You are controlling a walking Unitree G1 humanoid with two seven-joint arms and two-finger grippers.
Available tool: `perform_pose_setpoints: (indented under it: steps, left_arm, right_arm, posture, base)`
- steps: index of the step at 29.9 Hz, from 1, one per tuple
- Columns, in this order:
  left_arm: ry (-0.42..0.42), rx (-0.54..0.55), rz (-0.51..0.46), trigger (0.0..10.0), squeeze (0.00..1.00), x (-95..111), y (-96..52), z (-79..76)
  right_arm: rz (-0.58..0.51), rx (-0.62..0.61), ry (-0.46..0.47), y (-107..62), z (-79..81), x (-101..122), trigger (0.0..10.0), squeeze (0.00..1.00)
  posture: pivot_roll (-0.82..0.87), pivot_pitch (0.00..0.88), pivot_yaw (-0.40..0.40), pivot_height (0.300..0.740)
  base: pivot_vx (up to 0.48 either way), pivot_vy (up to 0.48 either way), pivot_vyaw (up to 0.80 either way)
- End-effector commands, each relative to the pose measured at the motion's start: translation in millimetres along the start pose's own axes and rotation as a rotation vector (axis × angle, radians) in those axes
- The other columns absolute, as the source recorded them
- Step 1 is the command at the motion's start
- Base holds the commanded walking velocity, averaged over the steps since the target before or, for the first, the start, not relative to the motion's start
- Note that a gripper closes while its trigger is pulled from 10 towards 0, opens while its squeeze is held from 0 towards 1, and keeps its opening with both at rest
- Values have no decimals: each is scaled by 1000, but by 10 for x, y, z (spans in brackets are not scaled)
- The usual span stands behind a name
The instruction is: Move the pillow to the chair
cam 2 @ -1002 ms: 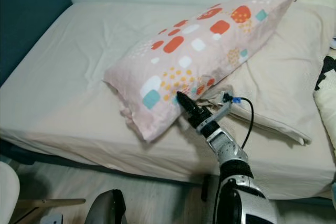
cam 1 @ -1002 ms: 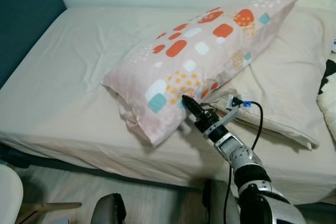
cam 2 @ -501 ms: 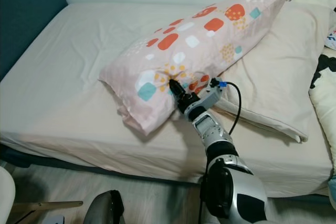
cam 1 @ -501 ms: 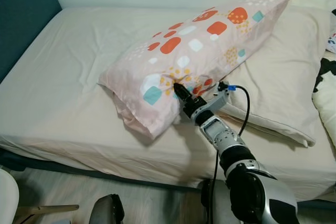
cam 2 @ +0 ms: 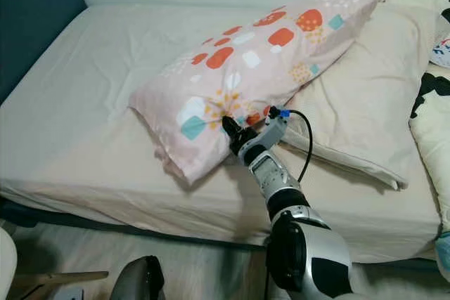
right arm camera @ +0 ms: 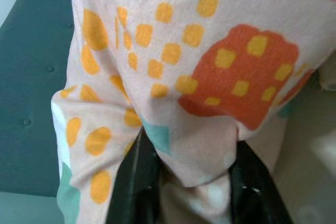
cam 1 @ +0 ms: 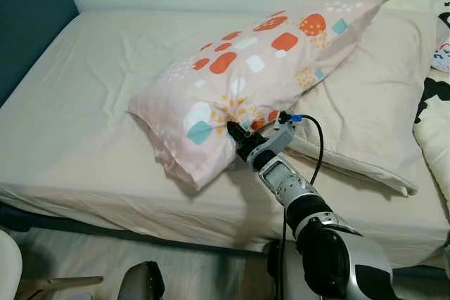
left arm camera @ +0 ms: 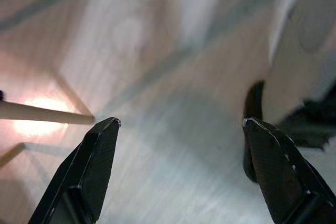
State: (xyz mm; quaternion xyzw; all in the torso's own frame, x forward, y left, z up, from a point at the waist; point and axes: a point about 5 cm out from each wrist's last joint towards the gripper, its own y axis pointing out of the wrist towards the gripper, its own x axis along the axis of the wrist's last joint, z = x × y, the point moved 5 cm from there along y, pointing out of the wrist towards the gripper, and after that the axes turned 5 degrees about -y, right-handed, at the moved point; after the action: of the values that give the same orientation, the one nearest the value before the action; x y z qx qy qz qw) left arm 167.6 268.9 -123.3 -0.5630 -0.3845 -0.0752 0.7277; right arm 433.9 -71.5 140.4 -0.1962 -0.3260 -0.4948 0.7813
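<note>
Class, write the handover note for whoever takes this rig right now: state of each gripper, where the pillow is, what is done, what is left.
Right gripper: pressed into the patterned pillow, fingers pinching a fold of its cover.
Left gripper: open, idle, hanging over the floor.
Pillow: lying on the bed, its far end on a beige pillow.
Done: grasp made.
Left: lift it and carry it to the chair.
</note>
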Motion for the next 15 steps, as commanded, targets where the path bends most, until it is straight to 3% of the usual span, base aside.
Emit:
perform_pose_setpoints:
  steps: [1, 7, 12, 15]
  left_arm:
    - [-17, 59, 3, 10000, 0, -17, -9, 177]
    - [-27, 128, -82, 10000, 0, 261, 30, 309]
    - [-59, 111, -127, 10000, 0, 392, 46, 276]
    - [-114, 38, -176, 10000, 0, 555, 69, 143]
  right_arm:
    - [19, 13, 7, 17, 40, -59, 0, 0]
    - [-2, -18, -24, -18, -46, -19, 0, 0]
    - [8, 17, -48, -22, -11, -44, 0, 0]
    - [-51, 111, -7, -35, 71, 117, 0, 0]
  posture:
    - [-14, 204, 18, 516]
    - [-20, 187, 12, 516]
    - [-22, 177, 12, 516]
    - [-28, 165, 7, 525]
  base:
    - [0, 0, 0]
    - [0, 0, 0]
    - [0, 0, 0]
    - [0, 0, 0]
